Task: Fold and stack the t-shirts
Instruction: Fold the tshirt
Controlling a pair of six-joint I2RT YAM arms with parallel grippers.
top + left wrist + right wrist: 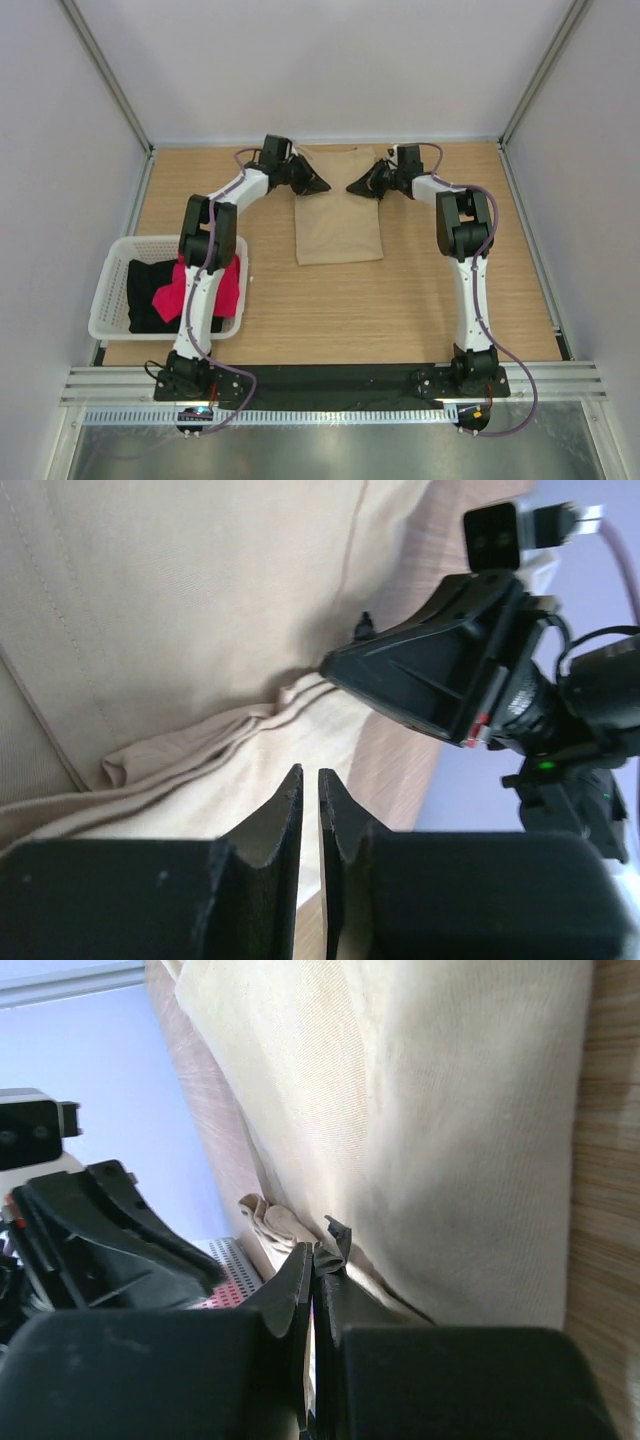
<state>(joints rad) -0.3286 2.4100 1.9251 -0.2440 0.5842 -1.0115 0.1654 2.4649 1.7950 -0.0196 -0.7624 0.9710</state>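
A tan t-shirt [338,215] lies folded into a rectangle at the far middle of the table, and fills the left wrist view [180,600] and the right wrist view [430,1110]. My left gripper [322,186] sits over its upper left edge; its jaws [309,772] stand a narrow slit apart with nothing between them. From the right, my right gripper [352,187] meets the upper right part of the shirt. Its jaws [318,1250] are shut and pinch a small fold of the cloth. A red-pink t-shirt [172,292] and a black t-shirt [148,295] lie bunched in the basket.
The white slotted basket [108,290] stands at the left near edge, beside the left arm's forearm. Both gripper tips point at each other, a short way apart, over the shirt. Grey walls close the table in on three sides.
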